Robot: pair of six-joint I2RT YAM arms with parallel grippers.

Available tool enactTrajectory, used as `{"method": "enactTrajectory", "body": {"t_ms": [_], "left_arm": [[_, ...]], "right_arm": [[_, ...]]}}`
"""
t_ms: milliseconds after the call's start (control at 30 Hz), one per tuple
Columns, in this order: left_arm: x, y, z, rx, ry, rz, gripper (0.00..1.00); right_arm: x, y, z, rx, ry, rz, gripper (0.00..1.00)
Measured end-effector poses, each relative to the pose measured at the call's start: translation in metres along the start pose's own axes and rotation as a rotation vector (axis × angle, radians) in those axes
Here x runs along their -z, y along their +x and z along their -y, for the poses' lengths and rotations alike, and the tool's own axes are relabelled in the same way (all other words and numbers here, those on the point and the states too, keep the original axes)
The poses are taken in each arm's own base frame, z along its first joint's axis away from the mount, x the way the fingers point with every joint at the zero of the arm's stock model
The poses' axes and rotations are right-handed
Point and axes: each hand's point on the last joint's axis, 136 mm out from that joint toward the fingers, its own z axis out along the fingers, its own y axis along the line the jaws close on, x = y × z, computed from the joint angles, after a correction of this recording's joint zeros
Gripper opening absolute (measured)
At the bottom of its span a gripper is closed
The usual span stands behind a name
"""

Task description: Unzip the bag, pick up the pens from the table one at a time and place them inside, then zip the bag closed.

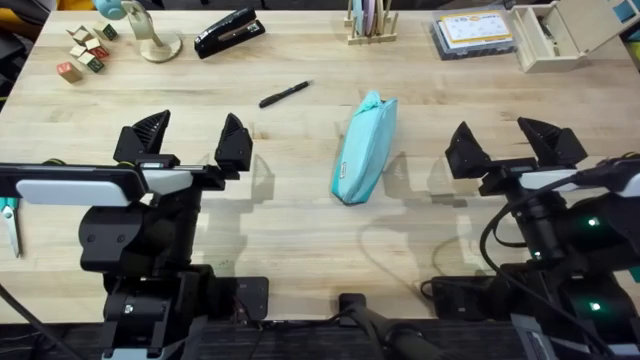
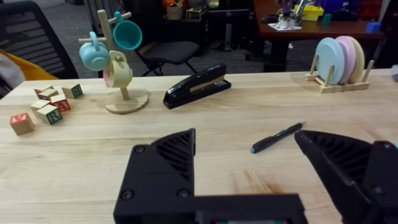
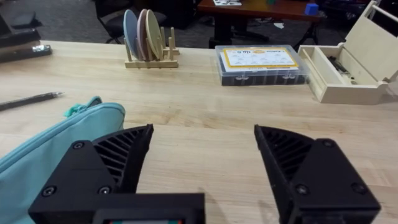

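The light teal bag [image 1: 364, 147] lies on the wood table [image 1: 300, 220] near the middle, long axis running front to back; it also shows in the right wrist view [image 3: 56, 146], with its small teal pull [image 3: 76, 111] at the far end. A slim black pen [image 1: 284, 94] rests behind and left of the bag, and again in the left wrist view [image 2: 277, 137]. My left gripper [image 1: 186, 142] hovers open, well left of the bag and in front of the pen. Just as wide open, my right gripper [image 1: 512, 144] stands to the right of the bag. Both are empty.
A black stapler [image 1: 228, 33], a mug tree [image 1: 150, 38] and letter blocks [image 1: 86, 50] stand at the back left. A plate rack [image 1: 370, 22], a clear plastic case [image 1: 472, 33] and a wooden box [image 1: 560, 35] line the back right. Scissors [image 1: 10, 222] lie at the left edge.
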Motion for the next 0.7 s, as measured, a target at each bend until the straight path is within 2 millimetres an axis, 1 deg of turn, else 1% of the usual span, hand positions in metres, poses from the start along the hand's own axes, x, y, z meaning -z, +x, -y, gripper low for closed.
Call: {"method": "enactTrajectory", "body": {"t_ms": [700], "left_arm": [[0.0001, 0.0016, -0.0030, 0.000, -0.017, -0.007, 0.994]], "right_arm": [[0.0000, -0.0005, 0.0010, 0.010, 0.005, 0.002, 0.998]]}}
